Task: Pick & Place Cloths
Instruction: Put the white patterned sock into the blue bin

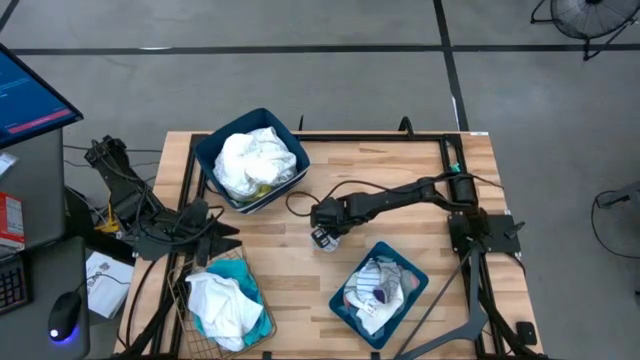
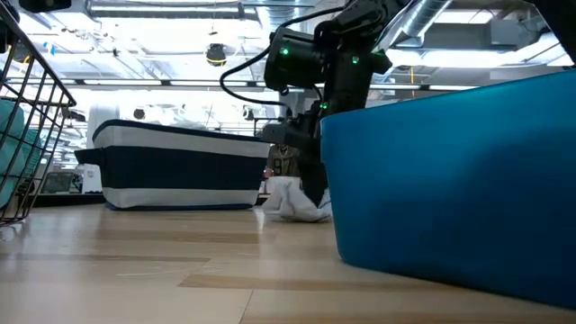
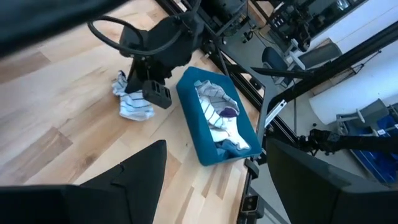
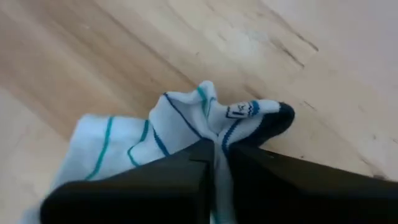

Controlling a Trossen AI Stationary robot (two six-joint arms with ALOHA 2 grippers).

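Wooden table [image 1: 280, 250] | right hand [image 4: 216, 163] pinched shut on striped sock [image 4: 180, 124]

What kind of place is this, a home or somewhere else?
Probably a lab or workshop, not a home. The wooden table stands on a grey concrete floor marked with dark lines, a computer screen sits beside it, and the low view shows long ceiling lights over an open hall.

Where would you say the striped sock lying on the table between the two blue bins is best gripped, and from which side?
Best from straight above, on a raised fold near the middle of the striped sock. It lies crumpled on the bare wooden table, so its bunched ridges give the fingers something to pinch, whereas its flat edges would not. The right gripper is shut on just such a fold.
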